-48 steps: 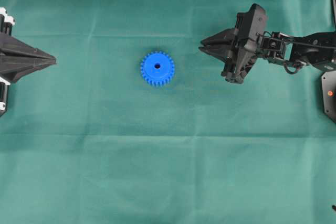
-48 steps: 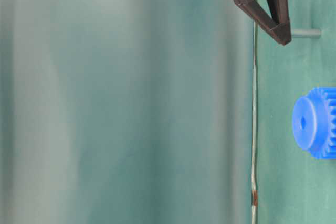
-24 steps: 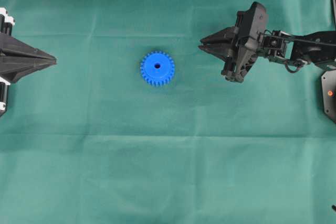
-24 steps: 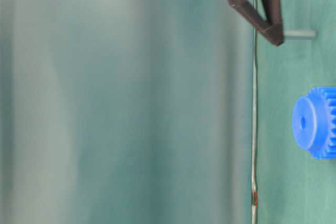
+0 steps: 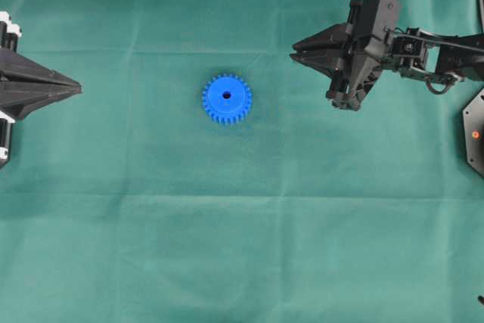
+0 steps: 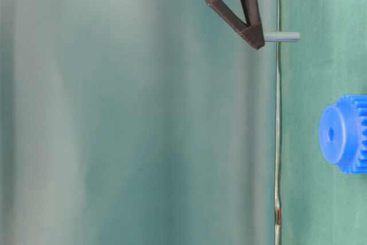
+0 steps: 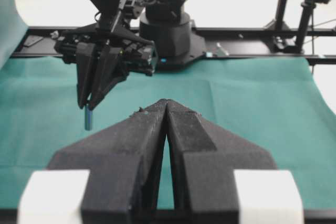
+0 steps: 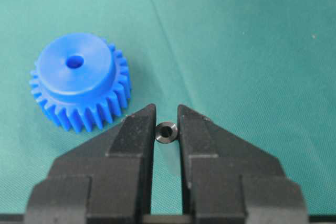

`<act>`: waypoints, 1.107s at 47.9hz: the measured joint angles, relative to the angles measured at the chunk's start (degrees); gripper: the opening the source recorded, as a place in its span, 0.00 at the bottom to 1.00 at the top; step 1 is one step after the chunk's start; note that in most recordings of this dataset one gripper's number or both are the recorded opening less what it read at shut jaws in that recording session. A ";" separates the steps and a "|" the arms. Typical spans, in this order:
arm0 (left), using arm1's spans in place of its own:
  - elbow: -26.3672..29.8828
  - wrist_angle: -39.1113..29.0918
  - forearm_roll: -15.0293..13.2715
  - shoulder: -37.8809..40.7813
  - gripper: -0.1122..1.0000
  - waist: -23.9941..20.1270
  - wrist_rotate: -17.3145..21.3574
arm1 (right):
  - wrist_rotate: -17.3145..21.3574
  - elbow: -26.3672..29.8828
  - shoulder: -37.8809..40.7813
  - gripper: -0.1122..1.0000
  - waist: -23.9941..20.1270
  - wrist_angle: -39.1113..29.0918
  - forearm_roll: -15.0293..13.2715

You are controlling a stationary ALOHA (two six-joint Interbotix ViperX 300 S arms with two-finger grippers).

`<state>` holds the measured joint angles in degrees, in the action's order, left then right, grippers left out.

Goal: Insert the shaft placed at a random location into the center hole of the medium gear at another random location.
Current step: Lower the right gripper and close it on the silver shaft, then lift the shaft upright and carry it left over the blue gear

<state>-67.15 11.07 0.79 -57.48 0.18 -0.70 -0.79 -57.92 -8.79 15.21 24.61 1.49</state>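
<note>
The medium gear (image 5: 226, 98) is a blue toothed wheel lying flat on the green cloth, with its center hole (image 5: 226, 95) facing up. It also shows in the table-level view (image 6: 344, 134) and the right wrist view (image 8: 79, 80). My right gripper (image 5: 293, 56) is shut on the shaft (image 8: 167, 132), a small grey pin seen end-on between the fingertips. The shaft (image 6: 282, 37) hangs upright from the tips, lifted off the cloth, well to the right of the gear. My left gripper (image 5: 76, 87) is shut and empty at the left edge.
The green cloth (image 5: 242, 247) covers the table. The right arm's links (image 5: 446, 58) stretch in from the right edge. In the left wrist view a black rail (image 7: 252, 56) and the right arm's base (image 7: 168, 30) stand at the table's far side.
My right gripper has risen from the cloth with the shaft in its tips. The gear and the left gripper have not moved.
</note>
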 measured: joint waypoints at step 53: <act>0.00 -0.44 0.09 -0.09 0.10 0.00 0.00 | 0.18 10.02 7.65 0.22 -6.24 -1.76 0.18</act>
<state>-67.15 10.63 0.88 -57.57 0.18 -0.70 -0.62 -47.90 -1.14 8.96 22.85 1.67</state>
